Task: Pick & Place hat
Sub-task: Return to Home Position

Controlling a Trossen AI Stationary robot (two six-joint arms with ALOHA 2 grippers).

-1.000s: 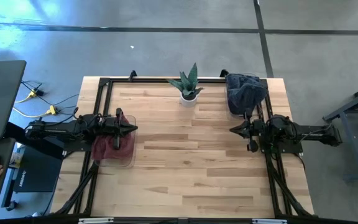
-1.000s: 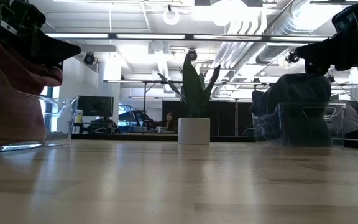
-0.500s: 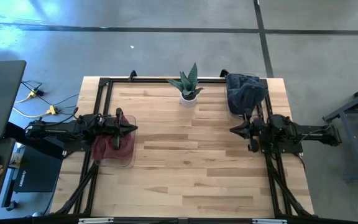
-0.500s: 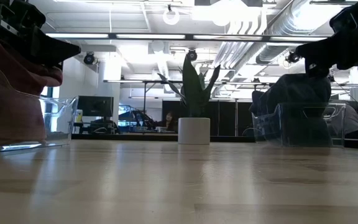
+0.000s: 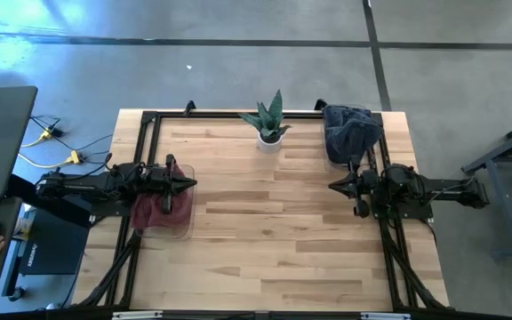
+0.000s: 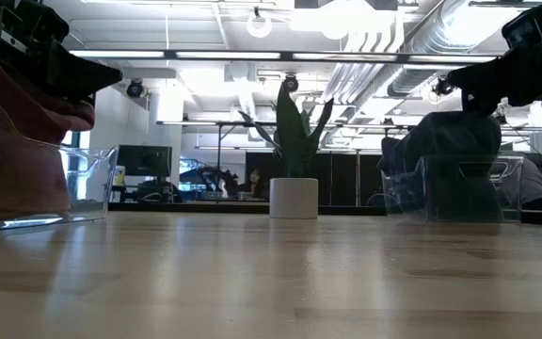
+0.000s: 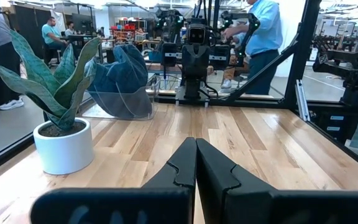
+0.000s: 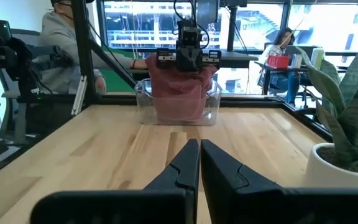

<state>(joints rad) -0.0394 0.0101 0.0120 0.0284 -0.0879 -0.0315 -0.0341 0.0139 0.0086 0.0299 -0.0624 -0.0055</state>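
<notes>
A dark red hat (image 5: 161,206) lies in a clear bin (image 5: 183,233) at the table's left, under my left arm. A dark blue hat (image 5: 348,132) sits in a clear bin (image 7: 129,106) at the far right corner. My left gripper (image 5: 194,184) is shut and points level toward the table's middle, above the red hat's bin. My right gripper (image 5: 331,186) is shut too, level and facing it from the right. In the wrist views both pairs of fingers (image 7: 196,143) (image 8: 199,144) meet with nothing between them.
A potted plant (image 5: 270,124) in a white pot stands at the middle of the far edge. Bare wooden tabletop (image 5: 265,231) lies between the two arms. A black frame (image 5: 149,120) runs along the table's edges. People show in the room beyond.
</notes>
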